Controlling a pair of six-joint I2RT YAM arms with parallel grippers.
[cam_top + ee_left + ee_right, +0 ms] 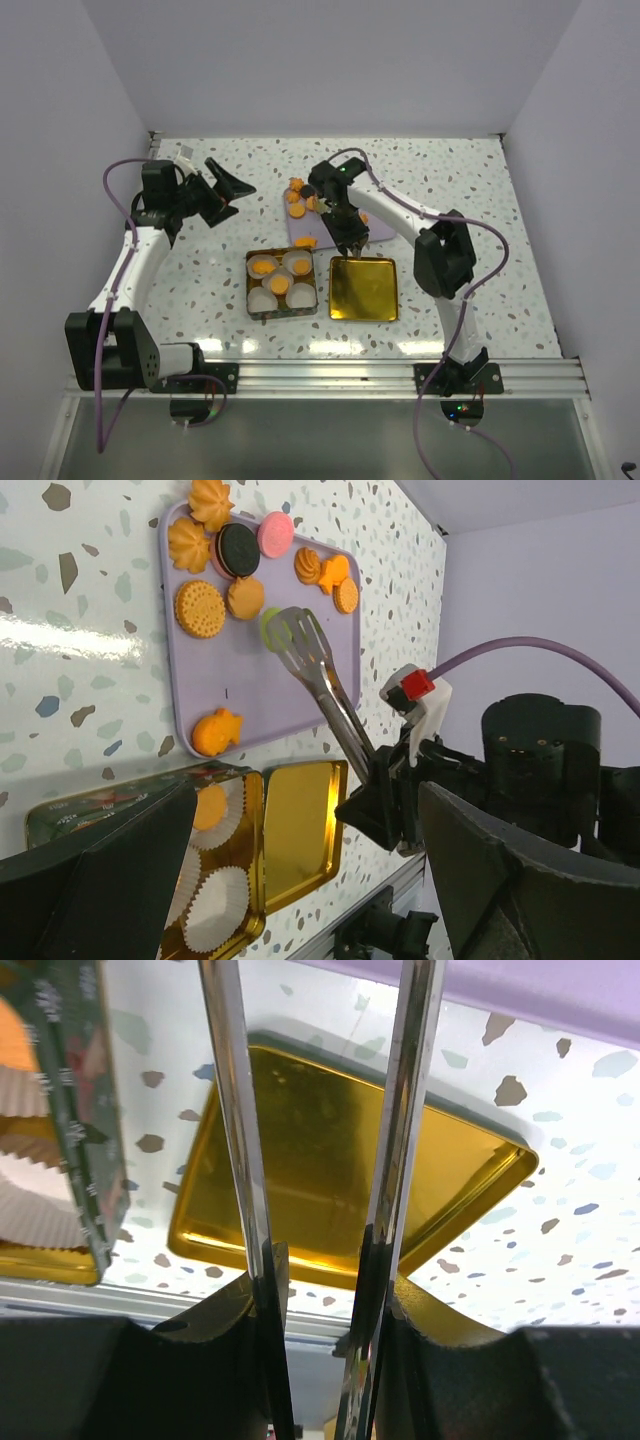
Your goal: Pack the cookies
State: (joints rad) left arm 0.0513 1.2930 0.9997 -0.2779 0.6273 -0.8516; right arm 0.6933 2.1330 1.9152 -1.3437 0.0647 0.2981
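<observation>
My left pincer (233, 194): spread wide and holding nothing, above the speckled table (180, 285) at the far left.
Tin (248, 286): near the front, holding white paper cups (301, 295); three cups have orange cookies (262, 267) in them.
Purple tray (215, 685): behind the tin, holding the loose cookies: round and shaped orange ones, a black one (238, 550), a pink one (275, 534) and a green one (270, 631).
Metal tongs (322, 688): the tips are at the green cookie and partly cover it; I cannot tell whether they pinch it.
My right pincer (318, 1282): clamped narrow on the two tong arms.
Gold lid (363, 288): just right of the tin, inside up.
</observation>
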